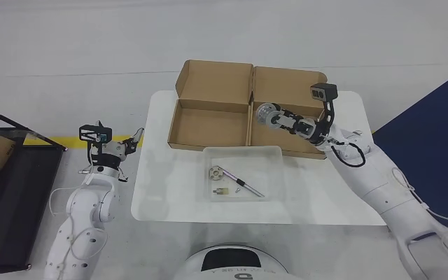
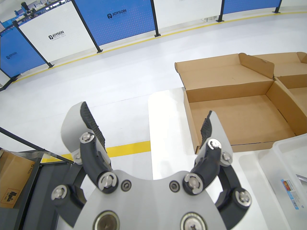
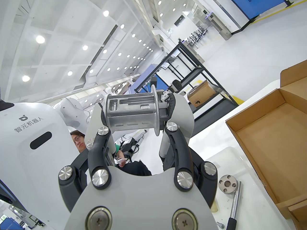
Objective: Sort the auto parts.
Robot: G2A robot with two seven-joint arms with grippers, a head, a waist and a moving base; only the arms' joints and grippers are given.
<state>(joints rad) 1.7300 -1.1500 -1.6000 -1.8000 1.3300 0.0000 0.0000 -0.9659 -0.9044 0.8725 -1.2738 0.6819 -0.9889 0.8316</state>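
Seen from the top with the table as a clock face, the left gripper [image 2: 146, 111] hangs at 9 o'clock, just off the table edge. Its two fingers stand wide apart and hold nothing. At 11 o'clock lies the left cardboard box [image 1: 210, 126], with nothing in it. At 6 o'clock the clear tray [image 1: 245, 148] holds a flanged shaft [image 1: 234, 178] and a small bolt [image 1: 221, 190].

At 1 o'clock the right gripper [image 3: 138, 107] is closed on the metal cylinder [image 3: 127, 116], lifted above the right cardboard box [image 1: 283, 87]. The pads press on the two ends of the barrel, one next to the flange.

The cylinder seems to be cast metal, so probably stiff, rather heavy for its size and smooth. I think a grip on the barrel beside the flange is safest, because the flange would stop it from sliding.
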